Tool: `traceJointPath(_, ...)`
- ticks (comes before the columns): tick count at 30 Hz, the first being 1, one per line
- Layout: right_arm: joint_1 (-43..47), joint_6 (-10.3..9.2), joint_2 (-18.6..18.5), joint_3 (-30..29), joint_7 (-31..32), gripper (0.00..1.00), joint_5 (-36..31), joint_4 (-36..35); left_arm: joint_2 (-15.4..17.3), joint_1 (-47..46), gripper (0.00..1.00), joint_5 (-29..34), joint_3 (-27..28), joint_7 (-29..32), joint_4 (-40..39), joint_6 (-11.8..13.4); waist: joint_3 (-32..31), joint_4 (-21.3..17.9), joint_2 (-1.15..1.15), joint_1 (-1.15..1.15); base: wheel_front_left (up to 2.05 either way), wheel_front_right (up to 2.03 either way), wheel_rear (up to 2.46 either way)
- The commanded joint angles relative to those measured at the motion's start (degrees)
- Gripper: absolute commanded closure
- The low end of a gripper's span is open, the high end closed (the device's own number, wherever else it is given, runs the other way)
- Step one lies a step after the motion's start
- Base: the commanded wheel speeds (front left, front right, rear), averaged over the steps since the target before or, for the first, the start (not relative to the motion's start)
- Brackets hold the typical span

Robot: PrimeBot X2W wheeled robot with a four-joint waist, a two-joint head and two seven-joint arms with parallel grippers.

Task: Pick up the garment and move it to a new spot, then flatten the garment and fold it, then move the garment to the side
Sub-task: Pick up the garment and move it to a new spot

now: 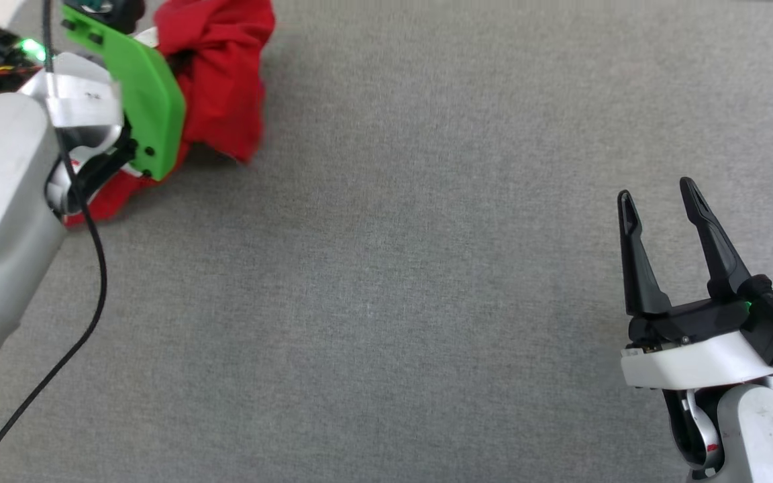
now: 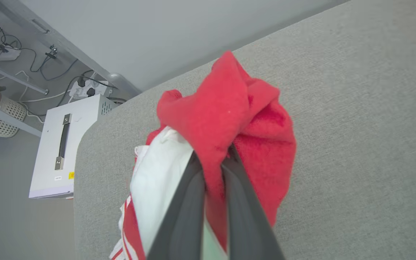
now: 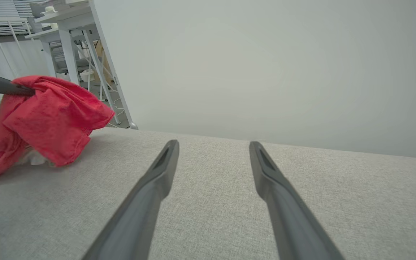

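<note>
We're counting one garment [image 2: 229,108] at the left pincer [image 2: 213,153], the right pincer [image 1: 655,189] making two pincers, and one desk [image 1: 393,268].

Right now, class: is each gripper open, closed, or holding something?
Left gripper: shut on the shirt.
Right gripper: open, holding nothing.

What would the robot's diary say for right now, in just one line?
step: pick up garment | left gripper: shut on garment | garment: bunched, far left on table | right gripper: open, empty
</note>
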Motion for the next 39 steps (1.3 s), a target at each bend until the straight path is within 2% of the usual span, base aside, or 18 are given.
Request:
traceJointPath(1, 0.6, -0.05, 0.4, -0.2, -0.3, 0.0, 0.3, 0.0, -0.6, -1.4, 1.0, 0.9, -0.7, -0.9, -1.9, -0.2, -4.0, -1.4, -0.01, 0.0, 0.0, 0.0, 0.0)
traceJointPath(5, 0.7, -0.05, 1.1, -0.8, -0.3, 0.0, 0.4, -0.2, -3.5, -2.0, 1.0, 3.0, -3.3, -1.8, -7.3, -0.1, -4.7, -3.6, -0.01, 0.0, 0.0, 0.0, 0.0)
traceJointPath(7, 0.7, -0.05, 1.4, -1.4, -0.3, 0.0, 0.4, -0.4, -6.3, -2.2, 1.0, 3.7, -4.6, -2.4, -9.5, -0.1, -4.5, -4.7, -0.01, 0.0, 0.0, 0.0, 0.0)
traceJointPath(8, 0.3, -0.05, 1.9, -2.5, -0.3, 0.0, 0.5, -0.6, -12.5, -2.7, 1.0, 5.8, -8.4, -3.7, -11.1, 0.0, -3.4, -7.2, -0.01, 0.0, 0.0, 0.0, 0.0)
traceJointPath(15, -0.5, -0.05, 2.3, -5.1, -0.3, 0.0, 0.8, -1.2, -23.9, -1.1, 1.0, 6.3, -17.6, -7.6, -5.9, -0.1, -0.6, -11.4, -0.01, 0.0, 0.0, 0.0, 0.0)
traceJointPath(21, -1.0, -0.05, 2.3, -6.7, -0.3, 0.0, 2.1, -1.6, -28.4, 4.0, 1.0, 5.7, -25.5, -9.4, 1.3, -0.2, 1.7, -13.1, -0.01, 0.0, 0.0, 0.0, 0.0)
traceJointPath(30, -1.4, -0.05, 2.3, -7.1, -0.3, 0.0, 2.4, -0.9, -31.5, 12.2, 1.0, 7.9, -26.6, -8.1, 2.7, -0.2, 2.2, -12.1, -0.01, 0.0, 0.0, 0.0, 0.0)
traceJointPath(31, -1.3, -0.05, 2.3, -7.1, -0.3, 0.0, 2.3, -0.7, -31.7, 12.0, 0.56, 7.8, -26.6, -9.4, 3.0, -0.2, 1.7, -11.7, -0.01, 0.0, 0.0, 0.0, 0.0)
traceJointPath(32, -1.1, -0.05, 2.3, -7.0, -0.3, 0.0, 2.2, -0.5, -31.9, 11.4, 0.0, 7.9, -26.6, -11.3, 3.6, -0.2, 1.1, -11.3, -0.01, 0.0, 0.0, 0.0, 0.0)
traceJointPath(36, 0.1, -0.05, 2.4, -6.9, -0.3, 0.0, 1.8, 0.4, -32.8, 10.3, 0.0, 7.7, -25.9, -19.0, 5.4, -0.1, -2.2, -9.7, -0.01, 0.0, 0.0, 0.0, 0.0)
traceJointPath(39, 1.5, -0.05, 2.4, -6.9, -0.3, 0.0, 1.7, 0.8, -33.4, 10.4, 0.0, 7.4, -23.7, -24.7, 5.3, 1.0, -4.9, -8.6, -0.01, 0.0, 0.0, 0.0, 0.0)
